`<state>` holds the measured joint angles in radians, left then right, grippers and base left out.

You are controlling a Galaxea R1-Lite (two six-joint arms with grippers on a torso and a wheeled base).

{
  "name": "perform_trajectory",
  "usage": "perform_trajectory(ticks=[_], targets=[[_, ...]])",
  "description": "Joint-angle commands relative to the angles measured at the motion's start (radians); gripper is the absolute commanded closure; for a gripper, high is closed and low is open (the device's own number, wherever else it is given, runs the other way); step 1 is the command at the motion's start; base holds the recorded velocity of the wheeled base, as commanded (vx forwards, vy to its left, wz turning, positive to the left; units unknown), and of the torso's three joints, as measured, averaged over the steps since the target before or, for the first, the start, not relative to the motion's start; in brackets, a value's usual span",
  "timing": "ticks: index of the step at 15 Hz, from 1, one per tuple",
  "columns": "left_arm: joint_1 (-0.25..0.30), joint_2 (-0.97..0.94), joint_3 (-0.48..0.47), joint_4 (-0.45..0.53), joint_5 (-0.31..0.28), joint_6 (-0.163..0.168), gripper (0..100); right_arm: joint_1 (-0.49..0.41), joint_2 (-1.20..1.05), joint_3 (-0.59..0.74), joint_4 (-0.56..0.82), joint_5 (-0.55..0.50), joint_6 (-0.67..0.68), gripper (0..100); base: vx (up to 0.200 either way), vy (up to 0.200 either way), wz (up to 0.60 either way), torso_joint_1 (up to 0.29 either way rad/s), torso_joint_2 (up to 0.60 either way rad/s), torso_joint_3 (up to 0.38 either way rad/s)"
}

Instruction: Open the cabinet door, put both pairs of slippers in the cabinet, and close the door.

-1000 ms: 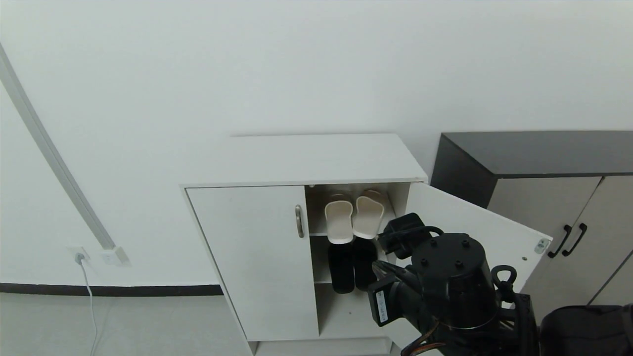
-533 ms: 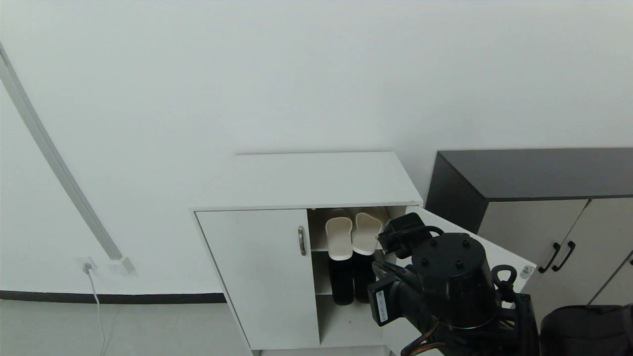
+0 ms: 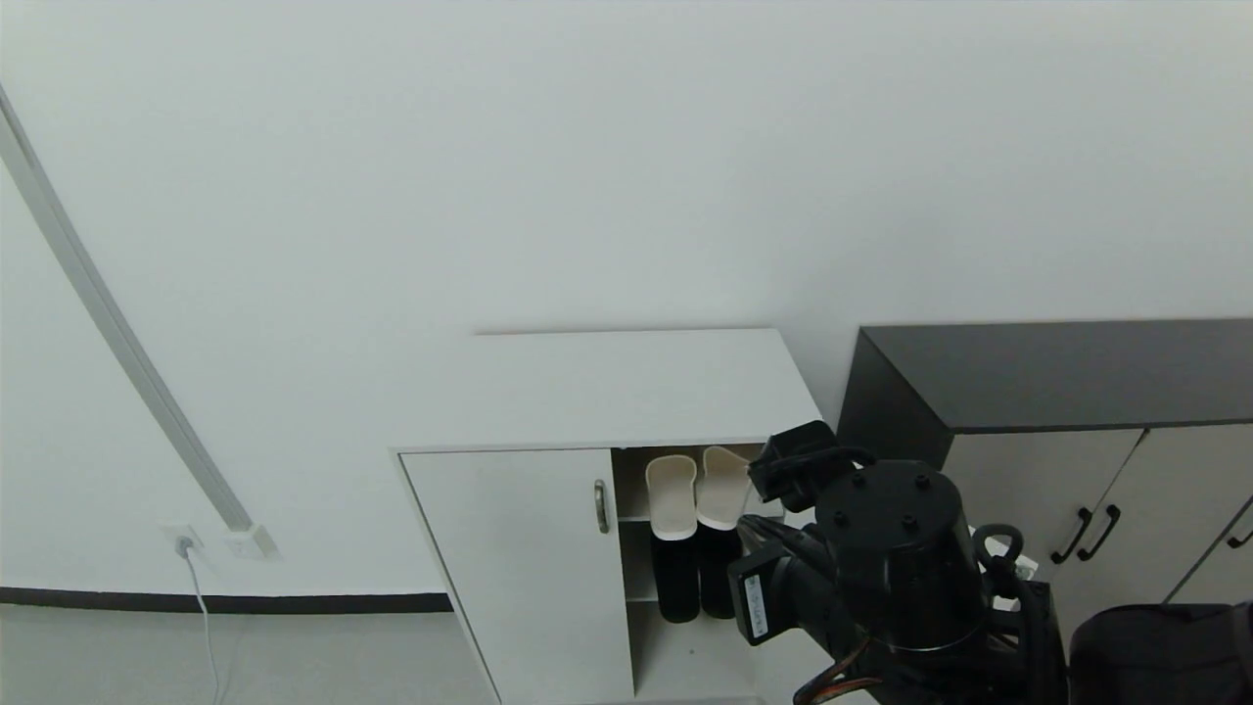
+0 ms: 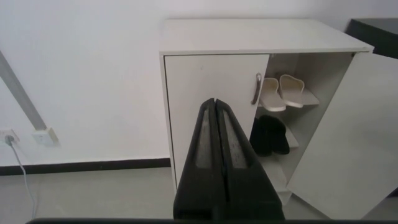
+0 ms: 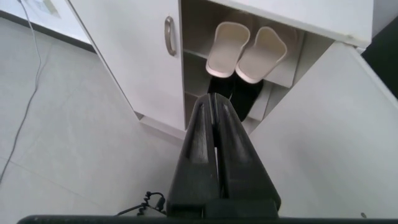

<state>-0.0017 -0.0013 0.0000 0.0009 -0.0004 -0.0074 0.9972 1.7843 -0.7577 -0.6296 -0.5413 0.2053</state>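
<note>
- Closing the door is the step in hand, as I judge it: both pairs already sit inside the cabinet (image 3: 626, 392), and only its right door (image 4: 354, 143) stands open.
- White slippers (image 3: 695, 490) lie side by side on the upper shelf. The black slippers (image 3: 693, 578) lie on the shelf just below them, also side by side.
- One leaf, the left door (image 3: 519, 558), is shut flat, with its metal handle (image 3: 600, 506) at the edge next to the opening.
- On the robot's right side of the opening, the right door swings well out from the front. The right wrist view shows its broad pale face (image 5: 329, 143) close beside that arm.
- Pressed tight together with no gap, the fingers of the right gripper (image 5: 213, 98) hold nothing. It points toward the open compartment, and I cannot tell whether it touches the door.
- Likewise the left gripper (image 4: 215, 101) has its fingers fully together and empty. It hangs well back from the cabinet and faces the shut left door.
- Next, I think, the right arm must get round to the door's outer face and push it in an arc toward the opening until it meets the left door's edge.
- Closed fingers suit a push, so no grasp seems needed.
- Watch the white slippers: their near ends seem to reach past the shelf front and may catch the door.
- Beside the work stands a dark-topped cabinet (image 3: 1057, 377), which leaves the arm little room on that side.
</note>
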Motion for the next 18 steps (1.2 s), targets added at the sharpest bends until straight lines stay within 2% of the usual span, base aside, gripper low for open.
perform_trajectory(ticks=[1, 6, 12, 18], targets=[[0.000, 0.001, 0.000, 0.001, -0.001, 0.000, 100, -0.002, 0.001, 0.000, -0.001, 0.000, 0.000, 100, 0.000, 0.000, 0.00, 0.163, -0.36, -0.207], [0.000, 0.001, 0.000, 0.001, 0.000, 0.000, 100, -0.017, 0.012, 0.000, -0.001, 0.003, 0.000, 100, 0.000, 0.000, 0.00, 0.154, -0.33, -0.172], [0.000, 0.001, 0.000, -0.001, -0.001, 0.000, 100, -0.023, 0.015, 0.000, -0.001, 0.004, 0.000, 100, 0.000, 0.000, 0.00, 0.004, -0.01, -0.005], [0.000, 0.001, 0.000, -0.001, 0.000, 0.000, 100, -0.026, 0.017, 0.000, -0.001, 0.004, -0.001, 100, 0.000, 0.000, -0.60, 0.004, 0.00, -0.003]])
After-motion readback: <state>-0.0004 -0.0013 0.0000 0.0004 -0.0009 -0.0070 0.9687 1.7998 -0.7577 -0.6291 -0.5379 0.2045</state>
